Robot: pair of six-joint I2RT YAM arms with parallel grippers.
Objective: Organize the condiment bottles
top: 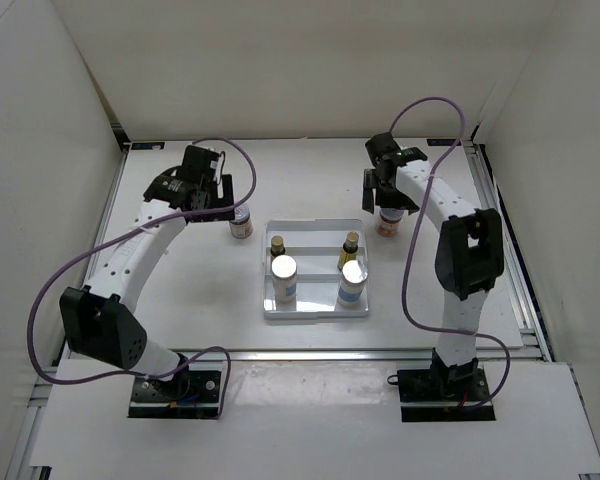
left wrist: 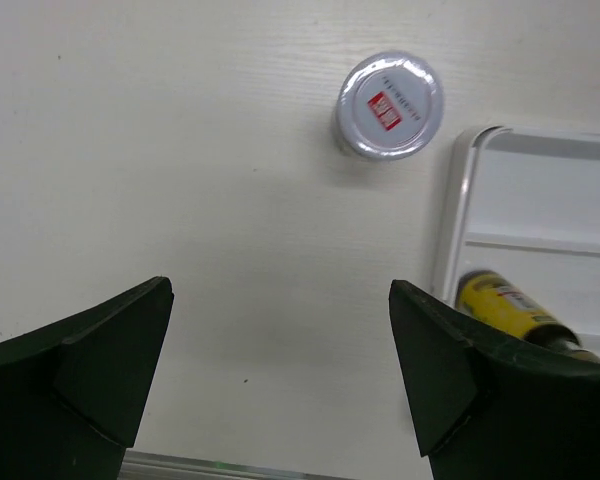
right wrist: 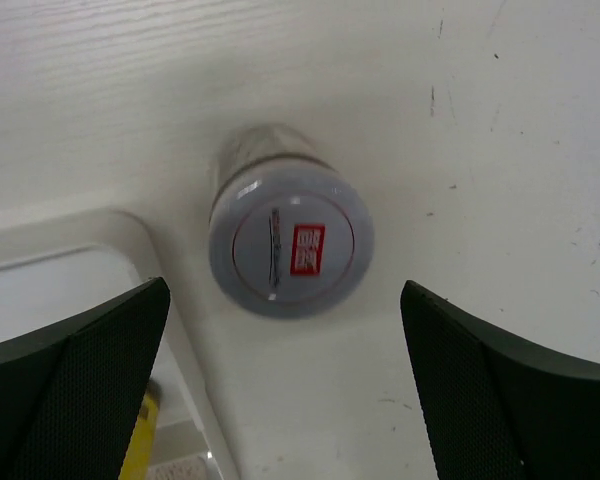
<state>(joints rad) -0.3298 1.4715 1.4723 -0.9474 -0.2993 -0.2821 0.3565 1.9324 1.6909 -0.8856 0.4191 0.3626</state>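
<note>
A shallow white tray (top: 315, 316) holds two white cylinders with silver caps (top: 284, 278) (top: 352, 282) and two tiny dark yellow-labelled bottles (top: 277, 245) (top: 350, 245). One squat jar with a red-marked white lid (top: 241, 224) stands on the table left of the tray. My left gripper (top: 220, 200) hovers open just left of it, and its wrist view shows the jar (left wrist: 389, 105) ahead of the gripper (left wrist: 280, 370). The other jar (top: 389, 224) stands right of the tray. My right gripper (top: 386, 195) is open above it, with the jar (right wrist: 290, 240) ahead of the gripper (right wrist: 285, 380).
The tray's rim (left wrist: 458, 200) and a yellow-labelled bottle (left wrist: 505, 305) lie to the right in the left wrist view. The tray's corner (right wrist: 90, 235) shows left in the right wrist view. White walls enclose the table on three sides.
</note>
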